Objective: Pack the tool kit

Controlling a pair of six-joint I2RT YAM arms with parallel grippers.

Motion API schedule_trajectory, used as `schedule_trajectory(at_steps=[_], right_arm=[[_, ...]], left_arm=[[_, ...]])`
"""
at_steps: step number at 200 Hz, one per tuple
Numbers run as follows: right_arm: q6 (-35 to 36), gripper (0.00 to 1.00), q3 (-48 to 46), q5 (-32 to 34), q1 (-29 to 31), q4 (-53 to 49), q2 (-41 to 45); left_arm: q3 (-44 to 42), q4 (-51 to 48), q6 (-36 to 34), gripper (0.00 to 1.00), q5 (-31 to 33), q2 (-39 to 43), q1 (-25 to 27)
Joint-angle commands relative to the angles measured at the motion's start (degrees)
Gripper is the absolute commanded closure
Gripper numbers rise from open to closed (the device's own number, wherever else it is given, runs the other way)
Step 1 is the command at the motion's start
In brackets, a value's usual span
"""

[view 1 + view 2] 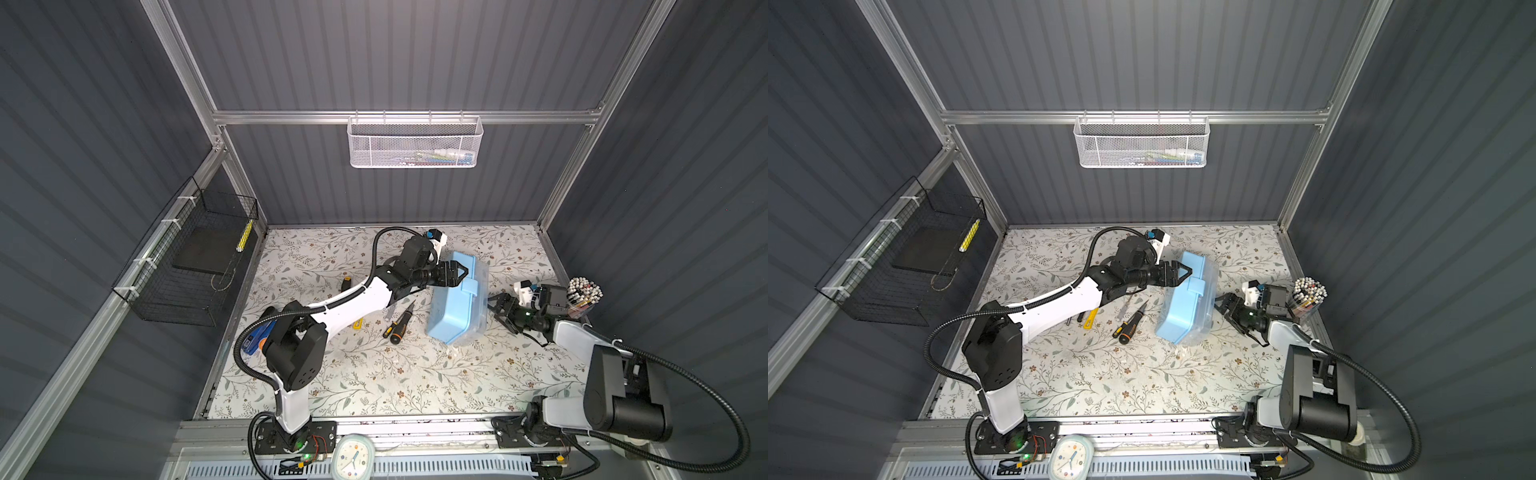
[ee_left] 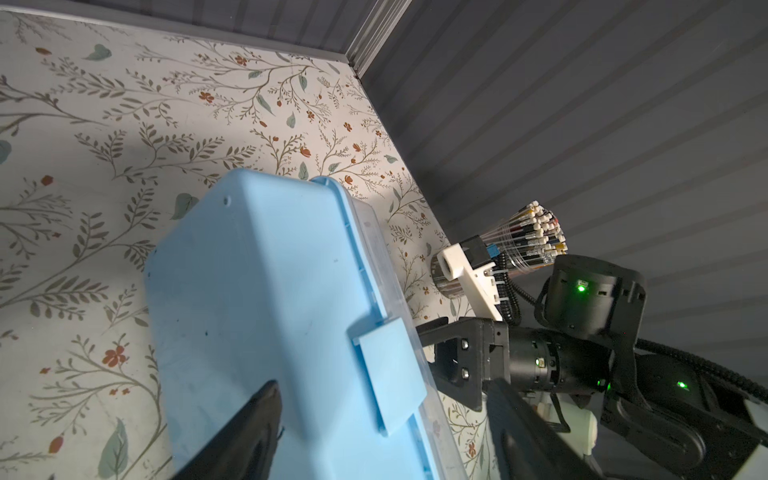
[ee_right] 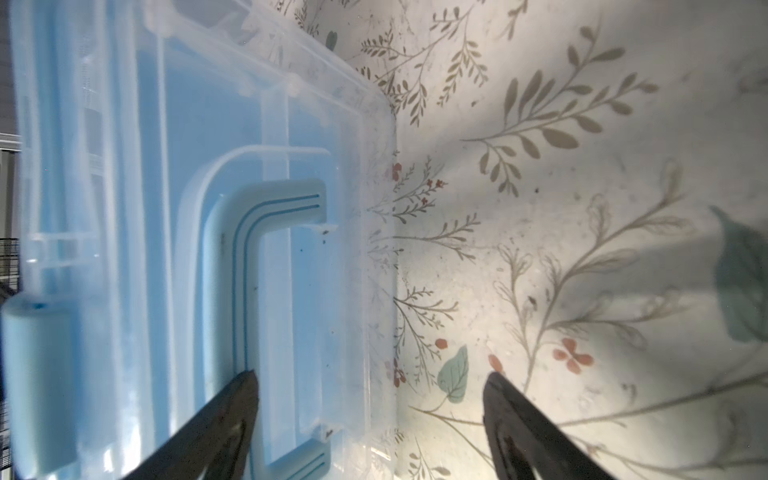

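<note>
**Case (image 1: 451, 316) tipped on its long side between both grippers**
Its long axis runs far-to-near on the worktop (image 1: 374, 374), and the clear lid faces the right gripper (image 1: 500, 313), whose fingers (image 3: 232, 419) are spread and empty just beside it. The left gripper (image 1: 460, 277) is nearer: its spread fingers straddle the upper edge by the latch (image 2: 390, 374), contact unclear. Screwdrivers (image 1: 400, 324) lie loose left of the case.
</note>
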State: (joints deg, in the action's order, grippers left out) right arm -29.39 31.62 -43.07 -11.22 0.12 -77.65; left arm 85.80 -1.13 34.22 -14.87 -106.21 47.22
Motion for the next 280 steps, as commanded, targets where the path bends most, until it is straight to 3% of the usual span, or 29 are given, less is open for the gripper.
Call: schedule_trajectory(at_steps=[1, 36, 86, 152, 219, 280], right_arm=[[-0.9, 0.15, -0.9, -0.2, -0.2, 0.1, 2.1], [-1.4, 0.16, -1.6, -0.8, -0.2, 1.5, 2.1], [-1.7, 0.16, -2.9, 0.2, -0.2, 3.4, 0.7], [-3.8, 0.16, -6.2, -1.9, -1.4, 7.9, 3.6], [-5.5, 0.23, -9.4, -4.8, -2.3, 8.6, 10.7], [-7.9, 0.20, -9.5, -8.1, -2.0, 11.1, 12.6]], left_arm=[[2.0, -3.6, 0.3, 0.28, -1.5, 2.6, 0.1], [3.5, -3.9, 1.1, 0.32, -7.0, 1.9, 1.1], [5.6, -10.1, -0.6, 0.38, -7.0, 1.1, 1.4], [8.2, -15.3, -2.5, 0.37, -6.8, -0.8, 1.4], [12.5, -19.3, -1.3, 0.36, -7.3, -4.9, 1.5], [14.8, -19.7, 0.5, 0.34, -8.9, -8.3, 1.5]])
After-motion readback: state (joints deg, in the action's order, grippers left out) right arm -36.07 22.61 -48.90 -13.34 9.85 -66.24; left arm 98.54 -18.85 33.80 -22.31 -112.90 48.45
